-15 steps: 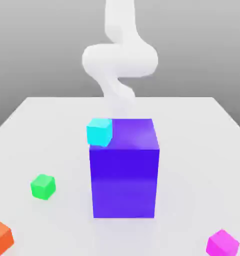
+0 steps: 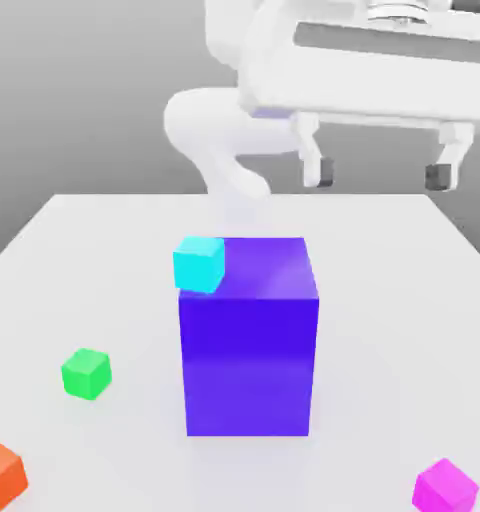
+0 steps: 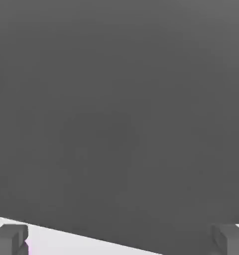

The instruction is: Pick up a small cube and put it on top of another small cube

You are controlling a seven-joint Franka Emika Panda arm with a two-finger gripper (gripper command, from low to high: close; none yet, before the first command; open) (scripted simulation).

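The small magenta-pink cube (image 2: pixel 445 487) sits on the white table (image 2: pixel 104 250) at the exterior view's front right corner. My gripper (image 2: pixel 381 172) hangs high above the table, in front of and to the right of the big blue-purple block (image 2: pixel 249 350), far from the magenta cube. Its two dark fingertips (image 2: pixel 320 171) stand wide apart, open, with nothing between them. In the hand view the gripper (image 3: pixel 120 240) shows the same open jaws over a strip of white table.
A cyan cube (image 2: pixel 199 263) sits at the block's upper left corner. A green cube (image 2: pixel 86 373) lies left of the block and an orange cube (image 2: pixel 2 475) at the front left corner. The white arm (image 2: pixel 224 130) rises behind the block.
The hand with its open fingers has come into the top of the exterior view, where half a second ago just the arm showed. None of the cubes has moved.
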